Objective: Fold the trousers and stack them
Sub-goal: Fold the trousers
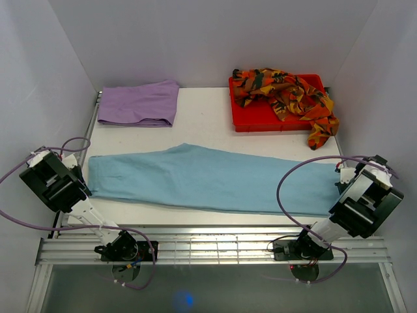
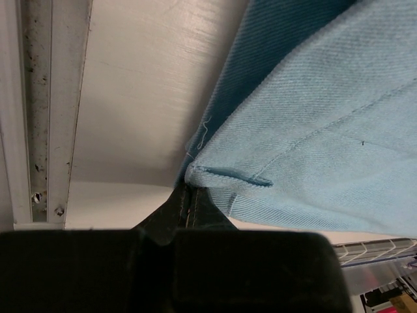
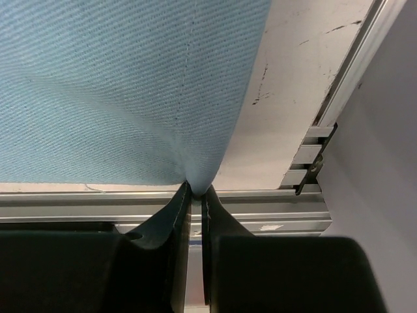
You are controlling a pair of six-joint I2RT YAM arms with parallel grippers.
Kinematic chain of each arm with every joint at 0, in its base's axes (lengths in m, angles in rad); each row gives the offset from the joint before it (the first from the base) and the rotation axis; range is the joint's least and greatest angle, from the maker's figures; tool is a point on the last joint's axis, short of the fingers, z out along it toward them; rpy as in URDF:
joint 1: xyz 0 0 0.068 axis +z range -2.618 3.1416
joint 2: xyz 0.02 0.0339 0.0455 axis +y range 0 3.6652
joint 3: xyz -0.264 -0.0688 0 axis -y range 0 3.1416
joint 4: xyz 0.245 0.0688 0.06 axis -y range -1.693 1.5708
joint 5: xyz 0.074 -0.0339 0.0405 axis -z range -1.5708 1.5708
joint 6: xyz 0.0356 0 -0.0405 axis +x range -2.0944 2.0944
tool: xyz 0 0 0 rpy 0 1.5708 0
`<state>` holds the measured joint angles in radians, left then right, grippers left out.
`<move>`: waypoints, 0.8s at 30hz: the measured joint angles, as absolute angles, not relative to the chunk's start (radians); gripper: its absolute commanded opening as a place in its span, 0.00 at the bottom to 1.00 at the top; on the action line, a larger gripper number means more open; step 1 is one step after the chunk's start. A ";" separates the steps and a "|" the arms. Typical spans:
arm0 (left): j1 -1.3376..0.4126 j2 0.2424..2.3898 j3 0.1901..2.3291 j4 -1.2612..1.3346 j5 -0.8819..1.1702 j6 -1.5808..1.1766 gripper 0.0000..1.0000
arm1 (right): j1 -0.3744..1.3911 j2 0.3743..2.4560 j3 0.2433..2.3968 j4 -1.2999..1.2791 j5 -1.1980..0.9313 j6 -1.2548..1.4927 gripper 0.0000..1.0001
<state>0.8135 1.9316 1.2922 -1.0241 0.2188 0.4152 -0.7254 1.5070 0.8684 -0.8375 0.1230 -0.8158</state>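
The light blue trousers (image 1: 215,179) lie stretched flat across the table, left to right. My left gripper (image 1: 86,190) is at their left end. In the left wrist view it (image 2: 190,190) is shut on a hemmed corner of the blue cloth (image 2: 313,130). At the right end, my right gripper (image 1: 341,184) pinches the edge. The right wrist view shows it (image 3: 195,190) shut on a small fold of the blue cloth (image 3: 130,85). A lilac pair (image 1: 139,103) lies folded at the back left. A patterned orange-red-black pair (image 1: 287,93) is heaped in a red tray (image 1: 251,121).
Aluminium rails (image 1: 215,244) run along the near edge of the table, between the two arm bases. White walls close in the left, right and back sides. Purple cables (image 1: 287,189) loop from each arm. One leg of the patterned pair hangs over the tray's right rim.
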 measured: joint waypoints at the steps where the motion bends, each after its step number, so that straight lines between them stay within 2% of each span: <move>1: 0.813 1.932 1.292 -1.024 0.218 0.414 0.00 | -0.726 1.509 0.862 -0.832 0.130 -0.818 0.08; 9: 0.813 1.932 1.292 -1.025 0.217 0.409 0.00 | -0.725 1.526 0.841 -0.804 0.173 -0.830 0.08; 11: 0.813 1.932 1.293 -1.027 0.218 0.410 0.00 | -0.725 1.538 0.852 -0.814 0.172 -0.826 0.22; 12: 0.813 1.932 1.295 -1.028 0.219 0.410 0.05 | -0.725 1.548 0.864 -0.825 0.169 -0.820 0.32; 13: 0.813 1.932 1.295 -1.030 0.221 0.413 0.12 | -0.726 1.561 0.877 -0.835 0.164 -0.815 0.48; 14: 0.813 1.931 1.297 -1.032 0.226 0.421 0.20 | -0.728 1.573 0.891 -0.840 0.161 -0.810 0.55; 15: 0.813 1.930 1.298 -1.032 0.232 0.433 0.36 | -0.731 1.583 0.905 -0.841 0.155 -0.811 0.59; 16: 0.814 1.928 1.298 -1.032 0.241 0.450 0.44 | -0.735 1.590 0.923 -0.842 0.149 -0.812 0.62; 17: 0.814 1.925 1.298 -1.032 0.249 0.463 0.49 | -0.738 1.592 0.941 -0.843 0.135 -0.810 0.63; 18: 0.815 1.921 1.297 -1.031 0.258 0.480 0.66 | -0.740 1.592 0.962 -0.847 0.118 -0.808 0.63; 19: 0.815 1.914 1.297 -1.027 0.275 0.500 0.68 | -0.740 1.592 0.994 -0.857 0.098 -0.802 0.63; 20: 0.815 1.904 1.297 -1.030 0.290 0.508 0.76 | -0.740 1.592 1.013 -0.859 0.083 -0.794 0.64; 24: 0.815 1.823 1.297 -1.037 0.373 0.551 0.79 | -0.740 1.591 1.070 -0.864 -0.005 -0.757 0.60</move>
